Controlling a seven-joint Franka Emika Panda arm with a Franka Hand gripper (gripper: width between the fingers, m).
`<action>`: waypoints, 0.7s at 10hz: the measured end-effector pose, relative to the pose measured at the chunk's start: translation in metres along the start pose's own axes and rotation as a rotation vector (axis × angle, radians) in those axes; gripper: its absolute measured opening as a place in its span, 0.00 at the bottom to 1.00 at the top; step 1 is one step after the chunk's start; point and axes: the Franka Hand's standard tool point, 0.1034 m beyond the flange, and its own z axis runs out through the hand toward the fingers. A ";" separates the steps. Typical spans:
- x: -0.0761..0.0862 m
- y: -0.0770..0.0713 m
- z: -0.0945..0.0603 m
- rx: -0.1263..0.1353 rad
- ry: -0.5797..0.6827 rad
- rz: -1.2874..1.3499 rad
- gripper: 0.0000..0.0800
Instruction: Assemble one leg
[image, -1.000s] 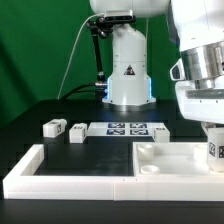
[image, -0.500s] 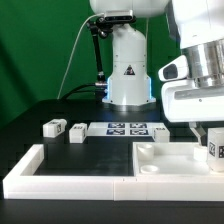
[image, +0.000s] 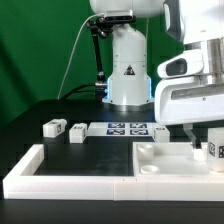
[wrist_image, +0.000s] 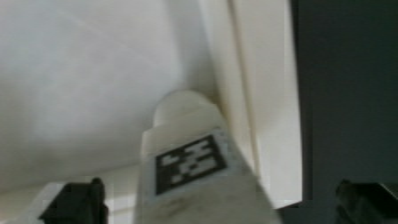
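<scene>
Grasp step. Your jaws hung wide open, empty, fingers (wrist_image: 75, 200) either side of the leg (wrist_image: 187, 160), well clear of it. Leg sat on the tabletop (image: 170, 160), at 3 o'clock in the exterior view. Two spare legs (image: 53, 127) lay at 9 o'clock. Next, likely: lower, centre, close squarely on the leg.

The white leg (wrist_image: 178, 115) bears a black-and-white square tag (wrist_image: 192, 163), the table (image: 30, 115) is black, the backdrop (image: 35, 50) green.
</scene>
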 end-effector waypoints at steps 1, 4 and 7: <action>0.001 0.003 -0.001 -0.025 0.002 -0.115 0.81; 0.003 0.004 -0.001 -0.045 0.015 -0.276 0.81; 0.002 0.004 0.000 -0.045 0.015 -0.276 0.50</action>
